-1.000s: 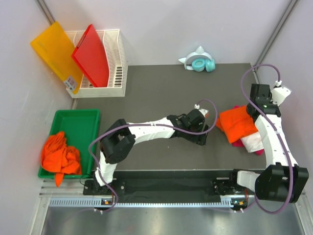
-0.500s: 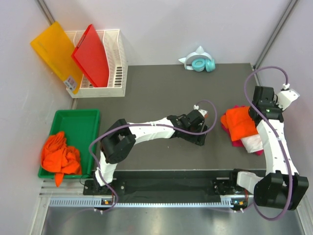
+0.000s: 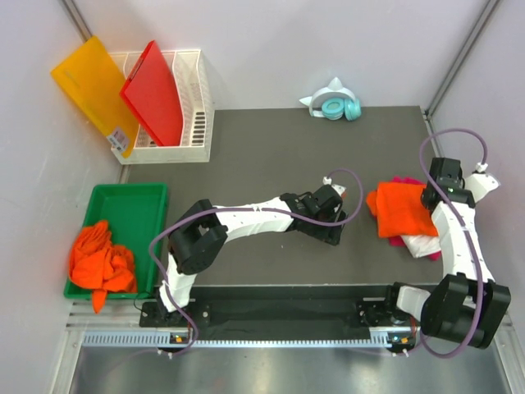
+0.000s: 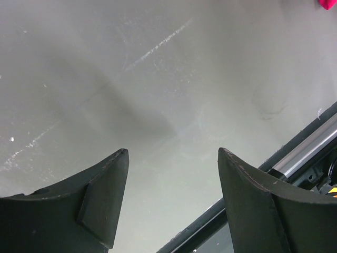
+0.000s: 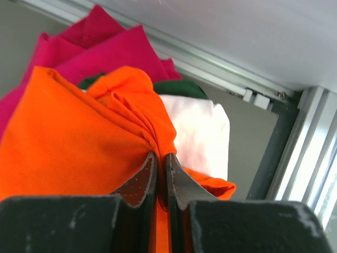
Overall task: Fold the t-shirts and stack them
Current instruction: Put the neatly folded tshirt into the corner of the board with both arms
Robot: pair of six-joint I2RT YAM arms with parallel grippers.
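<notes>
The right gripper (image 5: pixel 160 158) was pinched shut on the folded orange t-shirt (image 5: pixel 79 142) atop the magenta shirt (image 5: pixel 105 47) and white shirt (image 5: pixel 197 132) beneath it, the left gripper (image 4: pixel 172 153) gaped empty, and crumpled orange t-shirts (image 3: pixel 100 261) in the green bin (image 3: pixel 131 197) seemingly awaited folding.

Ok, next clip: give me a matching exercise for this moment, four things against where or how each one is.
Things:
1. left claw
2. right claw
3. crumpled orange t-shirts
4. red board

Places or states:
A. standing in the white basket
B. shut on the folded orange t-shirt
C. lying in the green bin
D. open over the bare table

Pairs: 1-D, 2-B, 3-C, 4-A
</notes>
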